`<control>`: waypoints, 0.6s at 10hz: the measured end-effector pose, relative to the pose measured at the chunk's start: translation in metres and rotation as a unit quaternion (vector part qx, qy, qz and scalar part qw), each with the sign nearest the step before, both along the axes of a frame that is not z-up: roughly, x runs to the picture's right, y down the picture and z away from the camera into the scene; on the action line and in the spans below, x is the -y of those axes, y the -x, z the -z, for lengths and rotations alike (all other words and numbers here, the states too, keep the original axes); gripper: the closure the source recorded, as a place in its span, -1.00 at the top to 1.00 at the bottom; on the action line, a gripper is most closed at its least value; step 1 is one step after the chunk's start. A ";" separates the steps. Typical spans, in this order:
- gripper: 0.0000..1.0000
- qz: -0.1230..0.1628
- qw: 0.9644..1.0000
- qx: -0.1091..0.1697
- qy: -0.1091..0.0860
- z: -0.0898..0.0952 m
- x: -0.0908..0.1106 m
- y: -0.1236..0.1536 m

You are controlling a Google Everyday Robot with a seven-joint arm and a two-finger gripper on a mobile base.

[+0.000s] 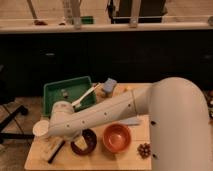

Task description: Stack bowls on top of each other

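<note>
Nearest me, my bulky white arm (150, 107) sweeps from the lower right across the light wooden table (100, 161), forearm angled down and leftward, the wrist bent over the front-left corner. My pincer (54, 149) hangs beneath that wrist, pale, partly hidden, spread wide and grasping nothing. Just right of it sits the glossy dark maroon round bowl (84, 143), half under my forearm; beside that, apart from it, lies the orange-terracotta round bowl (117, 137), then a small cluster of brown round bits (144, 150). A white cup (40, 129) stands left of my wrist. Farther back rests a green rectangular plastic tray (62, 92).
</note>
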State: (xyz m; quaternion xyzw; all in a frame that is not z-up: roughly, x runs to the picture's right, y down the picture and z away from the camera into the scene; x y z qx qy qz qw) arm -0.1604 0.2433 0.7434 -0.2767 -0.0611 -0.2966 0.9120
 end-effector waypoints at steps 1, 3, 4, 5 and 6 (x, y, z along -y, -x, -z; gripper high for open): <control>0.60 -0.006 1.000 -0.005 -0.001 0.001 0.002 0.008; 0.60 -0.024 0.999 -0.022 -0.006 0.000 0.009 0.016; 0.60 -0.035 0.999 -0.030 -0.008 -0.002 0.012 0.015; 0.60 -0.047 0.998 -0.037 -0.011 -0.003 0.015 0.013; 0.60 -0.061 0.997 -0.045 -0.014 -0.004 0.019 0.009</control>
